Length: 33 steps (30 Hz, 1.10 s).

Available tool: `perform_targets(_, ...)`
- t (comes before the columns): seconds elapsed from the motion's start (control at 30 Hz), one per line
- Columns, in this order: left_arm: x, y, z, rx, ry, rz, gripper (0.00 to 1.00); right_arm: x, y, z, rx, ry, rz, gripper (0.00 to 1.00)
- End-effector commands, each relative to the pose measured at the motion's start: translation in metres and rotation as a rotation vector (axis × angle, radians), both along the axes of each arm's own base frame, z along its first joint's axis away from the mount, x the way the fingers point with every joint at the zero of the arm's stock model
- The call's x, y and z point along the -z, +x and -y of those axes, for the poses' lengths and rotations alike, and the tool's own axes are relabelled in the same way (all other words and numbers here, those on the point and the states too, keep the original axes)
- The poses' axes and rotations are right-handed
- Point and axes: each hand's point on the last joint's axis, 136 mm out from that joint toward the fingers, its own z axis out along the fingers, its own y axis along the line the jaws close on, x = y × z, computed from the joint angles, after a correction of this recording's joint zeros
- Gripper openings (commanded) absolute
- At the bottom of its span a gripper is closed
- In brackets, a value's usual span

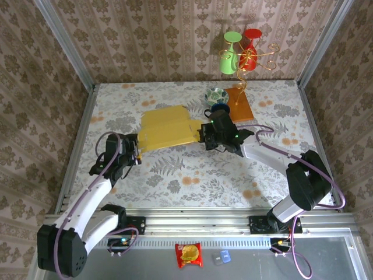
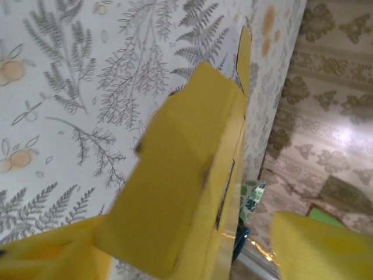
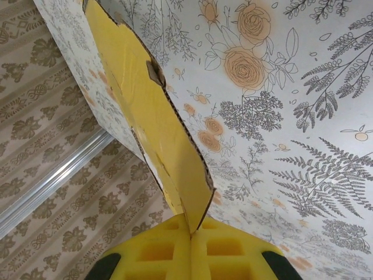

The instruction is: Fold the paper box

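The yellow paper box [image 1: 166, 128] is held up off the flowered table, near its middle. My right gripper [image 1: 205, 135] is at its right edge, shut on a thin cardboard flap [image 3: 157, 116] that runs straight into the closed yellow pads [image 3: 175, 251]. My left gripper [image 1: 133, 149] is at the box's left edge and is open. In the left wrist view its fingers [image 2: 317, 245] stand far apart, with a raised flap of the box [image 2: 180, 186] and one of its slots between them. Whether that flap touches either finger I cannot tell.
A blue mug [image 1: 220, 108], a patterned bowl [image 1: 215, 95] and an orange-brown wooden board [image 1: 240, 104] sit just behind my right gripper. A wire stand with a green and a red cup [image 1: 239, 55] stands at the back. A snack packet [image 1: 188, 255] lies below the table's front rail.
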Motion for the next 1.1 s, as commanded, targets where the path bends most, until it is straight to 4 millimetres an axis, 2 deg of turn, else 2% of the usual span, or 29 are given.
perform_targets(0.0,-0.003,0.010,-0.001,-0.026,-0.034,0.049,0.57,-0.017,-0.004,0.005,0.016,0.037,-0.014,0.00)
perform_targets(0.1,-0.010,0.010,-0.005,-0.032,-0.005,0.079,0.33,-0.017,-0.003,0.009,0.025,0.050,-0.017,0.00)
perform_targets(0.2,-0.016,0.009,-0.009,-0.048,0.008,0.091,0.01,-0.022,0.000,0.011,0.031,0.062,-0.008,0.00)
perform_targets(0.27,-0.025,0.010,-0.011,-0.061,0.016,0.104,0.00,-0.027,0.002,0.011,0.028,0.067,0.003,0.00)
perform_targets(0.3,-0.033,0.011,-0.013,-0.077,0.023,0.125,0.00,-0.030,0.000,0.012,0.021,0.058,-0.002,0.04)
perform_targets(0.4,-0.058,0.009,-0.021,-0.162,0.058,0.182,0.00,-0.051,-0.008,0.031,0.058,-0.015,0.050,0.32)
perform_targets(0.5,-0.073,0.011,-0.022,-0.233,0.038,0.217,0.00,-0.078,-0.025,0.055,0.136,-0.068,0.154,0.51)
perform_targets(0.57,-0.078,0.015,-0.018,-0.258,0.001,0.238,0.00,-0.083,-0.041,0.063,0.145,-0.087,0.175,0.57)
perform_targets(0.63,-0.085,0.019,-0.012,-0.265,-0.021,0.254,0.00,-0.085,-0.059,0.062,0.140,-0.091,0.200,0.60)
perform_targets(0.7,-0.089,0.024,-0.006,-0.260,-0.032,0.263,0.00,-0.091,-0.068,0.046,0.139,-0.051,0.272,0.64)
perform_targets(0.87,-0.097,0.027,0.009,-0.231,-0.043,0.279,0.00,-0.096,-0.076,-0.016,0.076,0.055,0.358,0.69)
perform_targets(1.0,-0.098,0.028,0.016,-0.214,-0.052,0.279,0.00,-0.099,-0.063,-0.050,0.065,0.111,0.409,0.70)
perform_targets(1.07,-0.098,0.028,0.018,-0.211,-0.058,0.277,0.00,-0.098,-0.054,-0.058,0.066,0.104,0.428,0.70)
